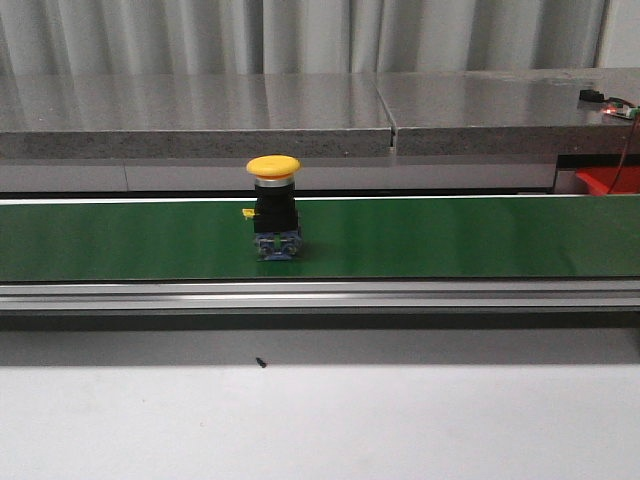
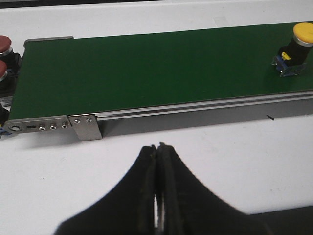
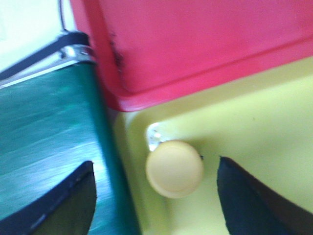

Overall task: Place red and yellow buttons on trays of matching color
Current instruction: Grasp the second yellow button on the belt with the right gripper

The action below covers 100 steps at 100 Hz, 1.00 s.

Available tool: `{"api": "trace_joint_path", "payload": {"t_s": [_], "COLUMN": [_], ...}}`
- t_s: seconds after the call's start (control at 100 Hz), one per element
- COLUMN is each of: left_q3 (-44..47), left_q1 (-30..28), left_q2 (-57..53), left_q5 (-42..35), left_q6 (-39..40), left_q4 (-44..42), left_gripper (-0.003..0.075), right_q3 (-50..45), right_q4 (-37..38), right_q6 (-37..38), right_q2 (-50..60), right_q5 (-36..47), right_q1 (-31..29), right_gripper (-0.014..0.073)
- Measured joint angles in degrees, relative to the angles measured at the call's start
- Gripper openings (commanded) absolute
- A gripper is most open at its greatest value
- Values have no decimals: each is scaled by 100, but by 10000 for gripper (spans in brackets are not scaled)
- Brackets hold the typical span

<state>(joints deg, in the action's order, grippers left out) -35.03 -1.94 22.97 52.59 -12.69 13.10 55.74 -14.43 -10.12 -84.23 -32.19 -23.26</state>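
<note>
A yellow button point(image 1: 273, 208) with a black body stands upright on the green belt point(image 1: 450, 235); the left wrist view shows the same yellow button point(image 2: 297, 44) far along the belt point(image 2: 146, 68). Two red buttons point(image 2: 4, 49) sit off the belt's end. My left gripper point(image 2: 158, 147) is shut and empty above the white table. My right gripper point(image 3: 156, 169) is open over the yellow tray point(image 3: 254, 122), with a second yellow button point(image 3: 174, 168) standing in the tray between the spread fingers, untouched. The red tray point(image 3: 195, 44) lies beside the yellow one.
A grey stone ledge point(image 1: 300, 115) runs behind the belt. The belt's metal rail point(image 1: 320, 295) fronts the white table point(image 1: 320, 420). A corner of the red tray point(image 1: 608, 180) shows behind the belt at the right, with a small device and cable point(image 1: 605, 100) above.
</note>
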Motion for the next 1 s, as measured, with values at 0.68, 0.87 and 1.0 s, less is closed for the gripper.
{"api": "trace_joint_path", "payload": {"t_s": [0.68,0.87,1.0], "left_q3": [0,0,0], "left_q1": [0,0,0], "left_q2": [0,0,0], "left_q5": [0,0,0], "left_q6": [0,0,0], "left_q4": [0,0,0], "left_gripper": [-19,-19,-19], "right_q3": [-407,-407,-407], "right_q4": [311,354,354], "right_q6": [-203,-474,-752], "right_q2": [1366,1380,1380], "right_q5": [-289,-274,-274], "right_q1": [2198,3209,3815], "right_gripper": [528,528,528]}}
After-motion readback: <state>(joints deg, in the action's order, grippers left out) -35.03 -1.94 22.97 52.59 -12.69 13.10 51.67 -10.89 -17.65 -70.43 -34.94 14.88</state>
